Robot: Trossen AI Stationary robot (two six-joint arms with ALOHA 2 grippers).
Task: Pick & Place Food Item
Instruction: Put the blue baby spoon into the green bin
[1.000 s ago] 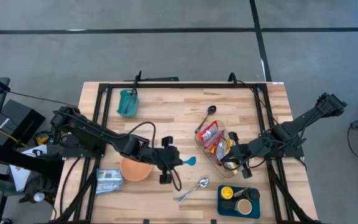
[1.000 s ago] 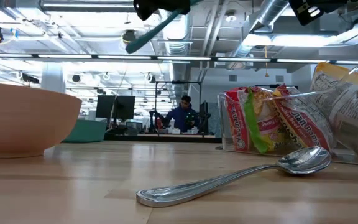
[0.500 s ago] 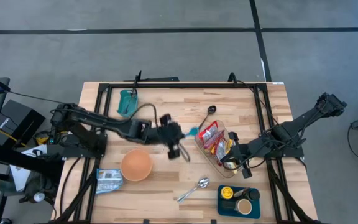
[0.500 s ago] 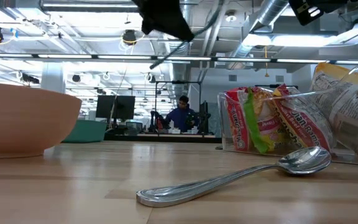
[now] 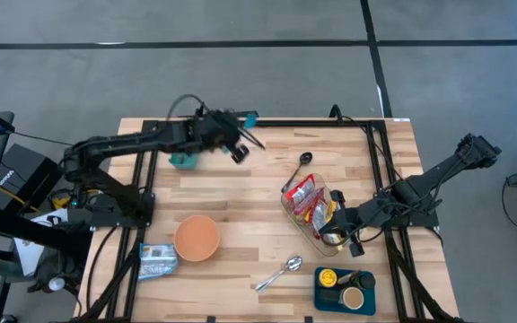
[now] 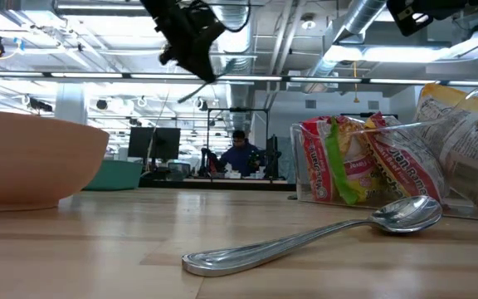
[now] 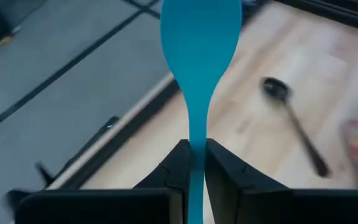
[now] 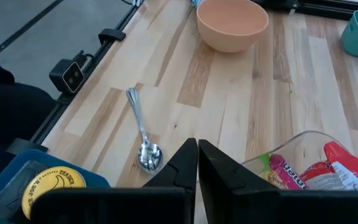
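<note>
My left gripper [image 5: 243, 126] is up over the table's far edge, right of a teal bin [image 5: 184, 151], and is shut on a blue spatula [image 7: 199, 37]. Red and yellow food packets [image 5: 309, 197] stand in a clear container [image 8: 303, 144] at the right of the table. My right gripper [image 8: 197, 149] hangs shut above the container's near rim [image 5: 330, 235] with nothing between its fingers. An orange bowl [image 5: 196, 238] sits at the near left. My left gripper pinches the spatula's narrow handle [image 7: 196, 147] between its two fingers, just behind the broad blade. The fingers lie along the handle and slant down toward the far edge. The blade [image 5: 251, 117] sticks out past the fingertips, lifted clear of the table.
A black spoon [image 5: 298, 167] lies right of the left gripper. A silver spoon [image 5: 281, 272] lies near the front edge, beside a blue tray [image 5: 344, 289] with jars. A blue packet [image 5: 157, 260] lies left of the bowl. A black frame rail [image 5: 267, 123] borders the far edge.
My left gripper has swung from beside the orange bowl toward the table's far edge and somewhat left, rising a little and rolling as it went. It has stayed shut on the blue spatula, which has travelled with it clear of the table.
</note>
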